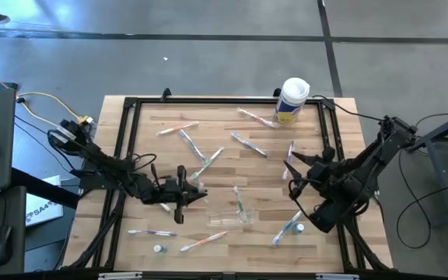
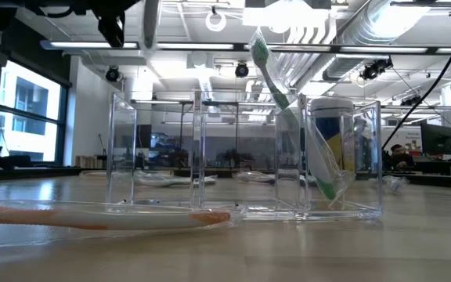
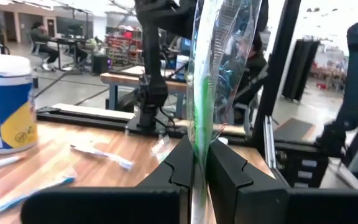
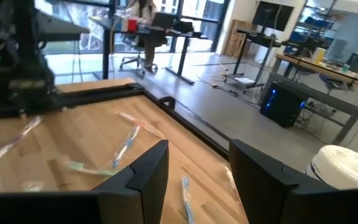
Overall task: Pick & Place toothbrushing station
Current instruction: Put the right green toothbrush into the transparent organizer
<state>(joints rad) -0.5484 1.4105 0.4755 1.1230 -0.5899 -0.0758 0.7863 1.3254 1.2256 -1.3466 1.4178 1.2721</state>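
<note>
Left fingers point(image 3: 199, 177) clamp wrapped toothbrush point(image 3: 207, 87) beside clear organizer point(image 1: 229, 217); right fingers point(image 4: 194, 171) apart, near table's right edge.

overhead looking down, low level beside clear organizer point(image 2: 245, 157), wrists looking forward

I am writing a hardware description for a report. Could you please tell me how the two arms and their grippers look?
Both arms are dark, almost black, built of slim jointed links with black cables running along them. The left gripper has two thick, matte black fingers with angular, stepped inner faces. The right gripper has the same blocky black fingers. A yellow cable lies near the left arm's base. No markings are legible.
</note>
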